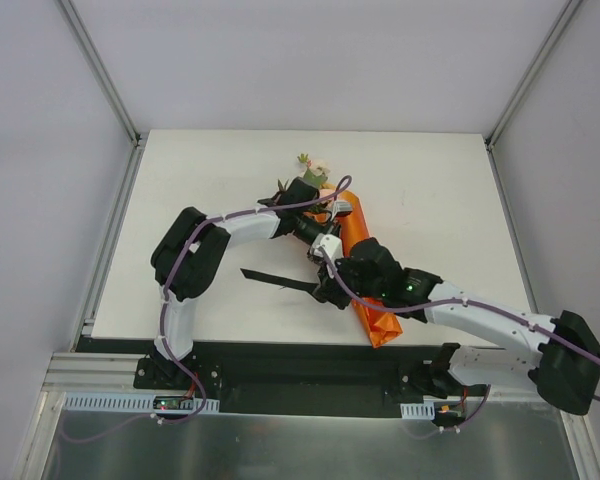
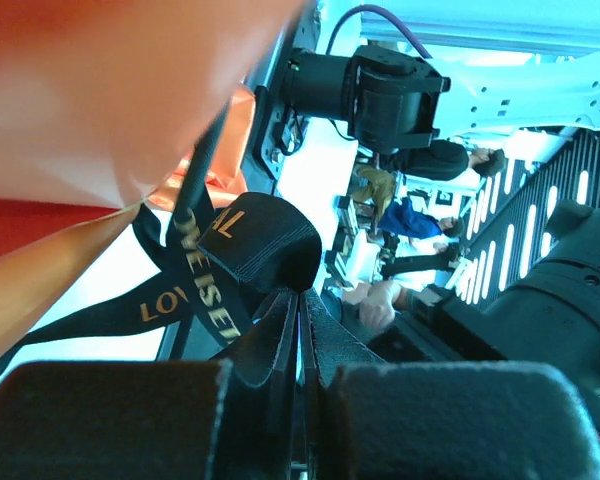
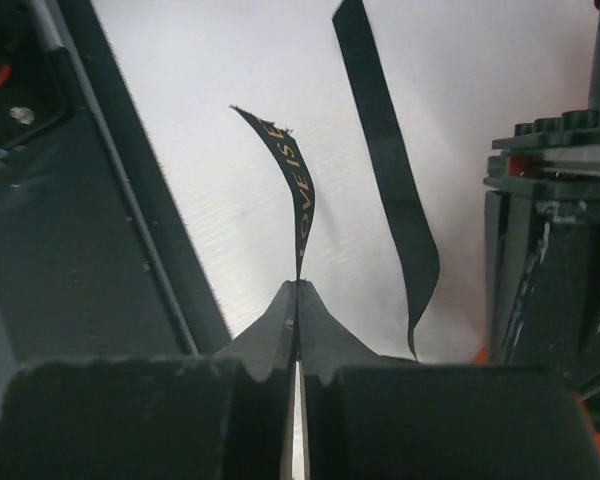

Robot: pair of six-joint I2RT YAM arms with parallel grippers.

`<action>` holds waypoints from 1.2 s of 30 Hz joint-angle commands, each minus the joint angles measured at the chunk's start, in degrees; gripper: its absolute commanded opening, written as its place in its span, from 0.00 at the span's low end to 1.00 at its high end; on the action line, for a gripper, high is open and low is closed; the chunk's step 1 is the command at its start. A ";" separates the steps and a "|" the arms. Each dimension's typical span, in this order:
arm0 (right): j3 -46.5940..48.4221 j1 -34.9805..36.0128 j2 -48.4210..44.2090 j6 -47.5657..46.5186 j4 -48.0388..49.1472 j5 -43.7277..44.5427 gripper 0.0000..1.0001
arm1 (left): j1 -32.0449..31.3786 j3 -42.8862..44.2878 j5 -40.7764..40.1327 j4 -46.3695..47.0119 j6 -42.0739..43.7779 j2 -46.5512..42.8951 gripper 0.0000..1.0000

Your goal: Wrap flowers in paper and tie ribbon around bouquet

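Left gripper (image 2: 300, 300) pinches the ribbon (image 2: 195, 305) beside the bouquet (image 1: 357, 228) (an orange cone); right gripper (image 3: 298, 292) clamps its lettered end.

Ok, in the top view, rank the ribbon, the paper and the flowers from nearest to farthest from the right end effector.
1. ribbon: pinched in the right end effector, trailing left.
2. paper: just beside it, to the view's right.
3. flowers: farthest, toward the back.
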 commanded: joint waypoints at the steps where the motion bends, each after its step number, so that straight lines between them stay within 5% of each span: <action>1: -0.48 -0.35 -7.64 7.48 -1.29 -5.57 0.01 | -0.14 2.52 -4.26 -0.25 -0.64 -2.30 0.00; 15: 6.64 -0.27 -16.00 18.82 -10.78 -11.72 0.01 | -4.62 4.10 -11.55 3.70 -4.07 -1.33 0.00; 20: 7.35 -0.27 -23.73 20.84 -23.60 0.82 0.01 | -6.56 3.58 -18.21 5.55 -5.47 1.03 0.00; 28: 4.36 -0.88 -31.30 24.00 -28.19 16.63 0.01 | -6.04 1.74 -31.94 5.81 -5.13 3.24 0.00; 36: 6.11 -3.34 -23.05 21.73 -22.84 10.09 0.01 | 0.73 6.47 -31.25 2.58 -0.82 7.37 0.00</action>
